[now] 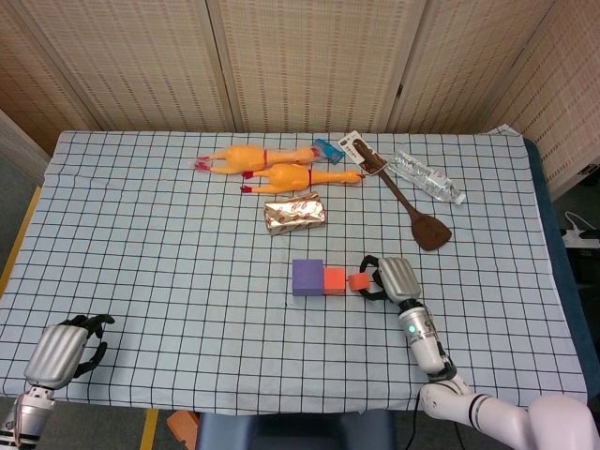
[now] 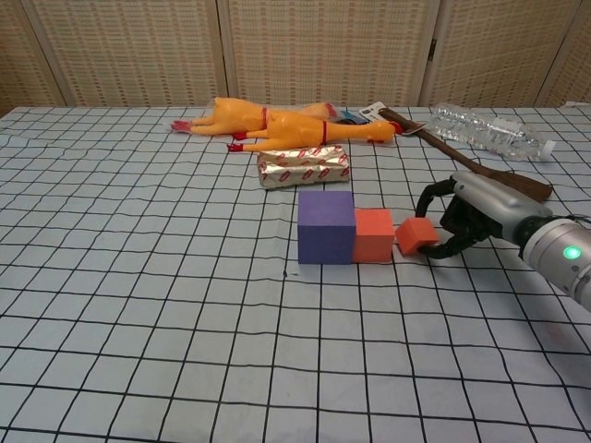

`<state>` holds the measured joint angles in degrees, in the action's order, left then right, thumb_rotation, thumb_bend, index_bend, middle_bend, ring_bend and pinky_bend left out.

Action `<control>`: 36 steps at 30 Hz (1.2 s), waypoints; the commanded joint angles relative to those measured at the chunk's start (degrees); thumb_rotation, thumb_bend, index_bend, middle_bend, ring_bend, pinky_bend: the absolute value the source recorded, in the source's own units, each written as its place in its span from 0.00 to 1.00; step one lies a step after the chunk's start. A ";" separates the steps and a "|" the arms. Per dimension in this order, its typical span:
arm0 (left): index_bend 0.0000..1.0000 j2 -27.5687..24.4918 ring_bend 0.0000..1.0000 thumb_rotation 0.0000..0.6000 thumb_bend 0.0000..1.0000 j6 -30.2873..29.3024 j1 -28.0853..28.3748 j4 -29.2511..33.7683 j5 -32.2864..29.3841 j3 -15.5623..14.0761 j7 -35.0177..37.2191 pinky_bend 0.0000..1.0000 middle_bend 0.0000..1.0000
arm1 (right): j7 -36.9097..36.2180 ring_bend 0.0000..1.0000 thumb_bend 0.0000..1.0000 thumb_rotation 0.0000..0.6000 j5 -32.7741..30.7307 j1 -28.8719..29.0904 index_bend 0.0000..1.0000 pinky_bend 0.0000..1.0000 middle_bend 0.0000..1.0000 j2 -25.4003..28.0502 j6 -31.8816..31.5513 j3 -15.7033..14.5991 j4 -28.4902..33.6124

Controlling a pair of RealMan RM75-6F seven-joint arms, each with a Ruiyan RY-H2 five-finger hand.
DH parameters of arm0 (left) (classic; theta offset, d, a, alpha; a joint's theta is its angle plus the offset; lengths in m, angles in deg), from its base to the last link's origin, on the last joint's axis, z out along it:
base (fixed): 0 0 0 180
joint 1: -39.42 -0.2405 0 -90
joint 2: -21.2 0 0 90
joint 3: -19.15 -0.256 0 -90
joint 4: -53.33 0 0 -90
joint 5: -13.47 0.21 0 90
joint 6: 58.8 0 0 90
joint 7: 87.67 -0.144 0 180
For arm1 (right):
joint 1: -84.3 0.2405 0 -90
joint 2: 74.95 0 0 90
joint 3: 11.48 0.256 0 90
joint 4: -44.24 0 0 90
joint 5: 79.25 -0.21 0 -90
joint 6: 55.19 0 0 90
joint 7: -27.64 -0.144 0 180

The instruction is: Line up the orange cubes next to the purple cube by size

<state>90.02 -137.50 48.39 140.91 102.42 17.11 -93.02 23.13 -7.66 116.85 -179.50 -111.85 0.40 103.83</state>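
Note:
The purple cube (image 1: 307, 277) (image 2: 326, 226) stands near the table's middle. A medium orange cube (image 1: 335, 279) (image 2: 374, 234) sits flush against its right side. My right hand (image 1: 392, 278) (image 2: 473, 215) pinches a smaller orange cube (image 1: 358, 281) (image 2: 416, 235) low over the cloth, just right of the medium cube and almost touching it. At the near left corner my left hand (image 1: 66, 348) lies with fingers curled in and nothing in it; only the head view shows it.
Behind the cubes lie a foil-wrapped bar (image 1: 294, 212) (image 2: 303, 166), two rubber chickens (image 1: 272, 167) (image 2: 277, 125), a wooden spatula (image 1: 412, 206) (image 2: 471, 164) and a plastic bottle (image 1: 427, 177) (image 2: 488, 132). The checked tablecloth (image 1: 169, 253) covers the table.

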 commanded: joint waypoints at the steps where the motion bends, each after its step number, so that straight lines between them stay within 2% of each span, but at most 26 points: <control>1: 0.36 -0.01 0.40 1.00 0.45 -0.04 -0.03 0.01 0.01 -0.01 -0.02 0.55 0.50 | 0.00 0.97 0.12 1.00 -0.09 0.03 0.56 0.95 0.98 -0.06 0.07 0.07 0.02; 7: 0.36 -0.05 0.40 1.00 0.45 -0.02 -0.02 -0.01 -0.02 0.00 0.06 0.55 0.50 | 0.43 0.97 0.12 1.00 -0.16 0.07 0.55 0.95 0.98 -0.34 0.41 -0.16 -0.33; 14: 0.36 -0.05 0.40 1.00 0.45 -0.11 -0.04 0.01 0.03 0.01 0.12 0.55 0.50 | 0.25 0.97 0.12 1.00 -0.35 0.02 0.40 0.95 0.98 0.20 1.25 -0.32 -0.07; 21: 0.36 -0.02 0.40 1.00 0.45 0.03 0.00 -0.02 0.01 -0.03 0.03 0.55 0.50 | -0.18 0.97 0.12 1.00 0.17 -0.12 0.31 0.95 0.98 1.43 1.40 -0.61 1.36; 28: 0.36 -0.07 0.40 1.00 0.45 -0.10 -0.05 -0.02 -0.03 0.02 0.09 0.55 0.50 | 1.28 0.97 0.12 1.00 0.21 -0.95 0.31 0.95 0.98 5.20 0.53 -0.73 6.53; 32: 0.36 -0.07 0.40 1.00 0.45 -0.07 -0.04 0.00 -0.11 0.06 0.03 0.55 0.50 | 6.07 0.97 0.12 1.00 -1.32 -1.62 0.33 0.95 0.98 7.47 -0.37 -0.72 9.88; 36: 0.36 -0.02 0.40 1.00 0.45 0.00 -0.03 -0.02 -0.17 0.06 -0.04 0.55 0.50 | 12.09 0.97 0.20 1.00 -4.18 -2.03 0.37 0.95 0.98 8.80 -1.14 -0.33 12.51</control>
<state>89.99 -137.49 48.36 140.89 102.25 17.17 -93.06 32.01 -9.93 115.25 -171.91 -112.31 -0.18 114.37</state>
